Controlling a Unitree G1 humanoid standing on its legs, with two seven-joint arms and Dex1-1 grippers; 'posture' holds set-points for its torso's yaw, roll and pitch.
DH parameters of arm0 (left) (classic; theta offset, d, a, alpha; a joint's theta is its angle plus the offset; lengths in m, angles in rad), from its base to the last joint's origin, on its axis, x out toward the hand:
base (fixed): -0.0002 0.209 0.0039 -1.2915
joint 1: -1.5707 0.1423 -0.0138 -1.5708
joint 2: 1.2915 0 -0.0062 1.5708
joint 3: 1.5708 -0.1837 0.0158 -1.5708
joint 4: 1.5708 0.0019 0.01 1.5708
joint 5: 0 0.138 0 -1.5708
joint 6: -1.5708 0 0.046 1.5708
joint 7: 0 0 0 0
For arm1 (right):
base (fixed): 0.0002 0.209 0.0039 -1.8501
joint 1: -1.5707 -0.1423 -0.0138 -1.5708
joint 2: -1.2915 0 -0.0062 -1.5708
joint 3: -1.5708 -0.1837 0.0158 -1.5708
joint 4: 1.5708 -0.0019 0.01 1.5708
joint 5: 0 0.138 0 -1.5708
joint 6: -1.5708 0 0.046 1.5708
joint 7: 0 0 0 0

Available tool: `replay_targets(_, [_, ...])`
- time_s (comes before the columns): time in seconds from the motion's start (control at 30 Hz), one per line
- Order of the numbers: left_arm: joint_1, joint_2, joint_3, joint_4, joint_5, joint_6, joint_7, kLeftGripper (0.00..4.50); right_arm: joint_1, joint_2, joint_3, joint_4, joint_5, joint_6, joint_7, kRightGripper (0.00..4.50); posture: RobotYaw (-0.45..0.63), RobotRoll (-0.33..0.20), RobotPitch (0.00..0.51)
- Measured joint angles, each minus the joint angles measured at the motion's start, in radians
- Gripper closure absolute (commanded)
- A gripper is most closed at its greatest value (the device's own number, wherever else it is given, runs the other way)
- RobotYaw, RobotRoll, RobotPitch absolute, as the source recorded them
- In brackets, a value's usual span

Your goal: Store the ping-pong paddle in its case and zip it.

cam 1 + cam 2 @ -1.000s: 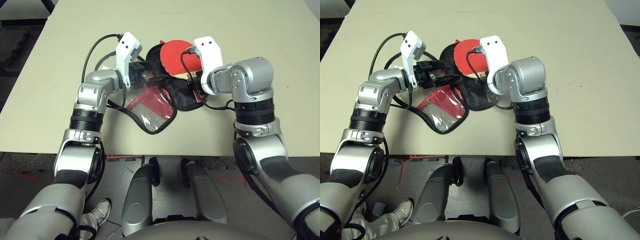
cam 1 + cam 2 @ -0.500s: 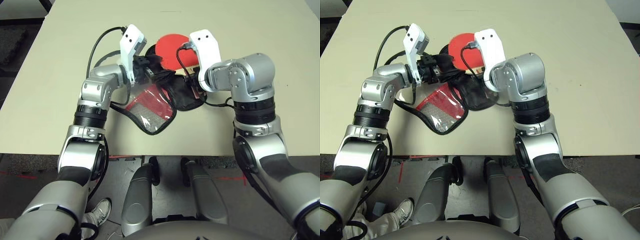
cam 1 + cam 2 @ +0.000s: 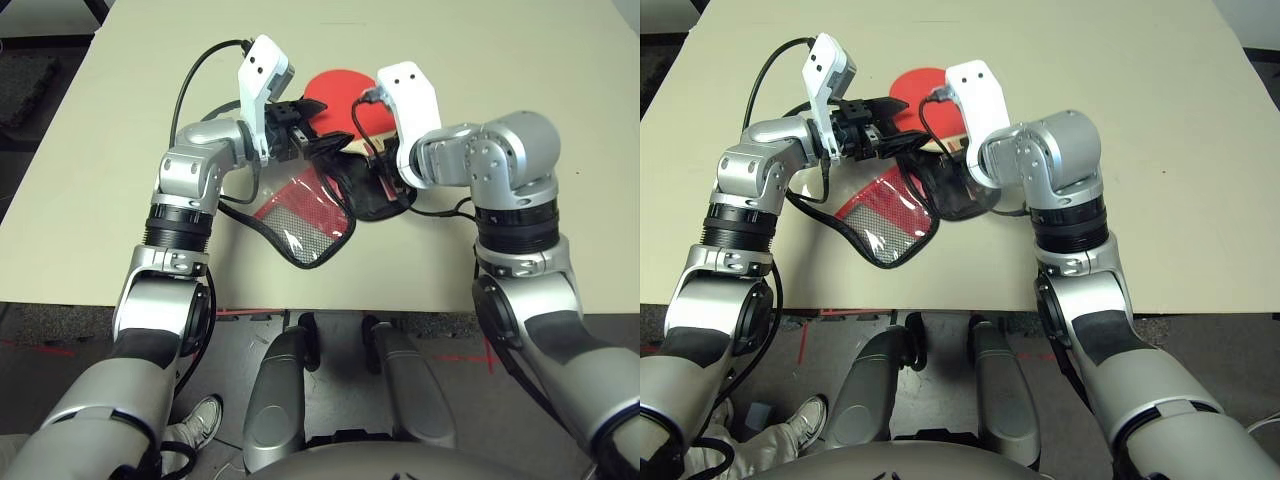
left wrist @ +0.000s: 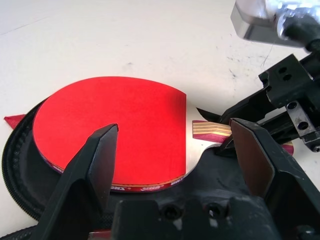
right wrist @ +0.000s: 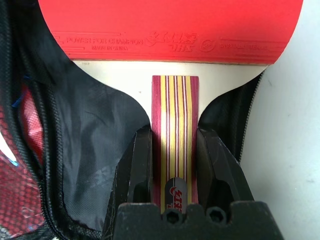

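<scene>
The ping-pong paddle lies with its red face up, and its face rests over the far rim of its case. The case's black pouch is open, with a red mesh flap folded out toward the table's front edge. My right gripper is shut on the striped wooden handle above the black lining. My left gripper hangs open just on my side of the red face, with nothing between its fingers. In the head views it sits at the case's left rim.
The beige table stretches bare to the far side and to the right. The case's flap reaches close to the front edge. Black cables loop from my left wrist over the table.
My right gripper has pushed the paddle a little farther away. My left gripper has risen and swung toward the paddle's face.
</scene>
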Motion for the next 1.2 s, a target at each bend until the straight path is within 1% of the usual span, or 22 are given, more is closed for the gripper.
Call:
replay_targets(0.23, [0.0, 0.009, 0.0, 0.0, 0.0, 0.0, 0.0, 0.0, -0.004, 0.005, -0.002, 0.02, -0.013, -0.005, 0.006, 3.43, -0.06, 0.0, 0.303])
replay_targets(0.53, [0.0, 0.023, 0.0, 0.0, 0.0, 0.0, 0.004, 0.0, -0.034, 0.038, -0.001, 0.068, -0.066, -0.007, 0.027, 3.43, -0.05, 0.0, 0.299])
replay_targets(0.8, [0.003, 0.023, 0.0, -0.001, 0.0, 0.001, 0.008, 0.0, -0.054, 0.043, 0.024, 0.121, -0.108, -0.045, 0.069, 3.43, -0.04, 0.0, 0.3])
replay_targets(1.03, [0.007, 0.023, 0.001, -0.001, 0.0, 0.001, 0.014, 0.0, -0.06, 0.048, 0.03, 0.123, -0.118, -0.038, 0.109, 3.43, -0.05, 0.0, 0.295])
replay_targets(1.2, [0.007, 0.024, 0.001, 0.001, 0.0, 0.001, 0.016, 0.0, -0.059, 0.096, 0.03, 0.099, -0.133, -0.006, 0.097, 3.44, -0.05, 0.0, 0.292])
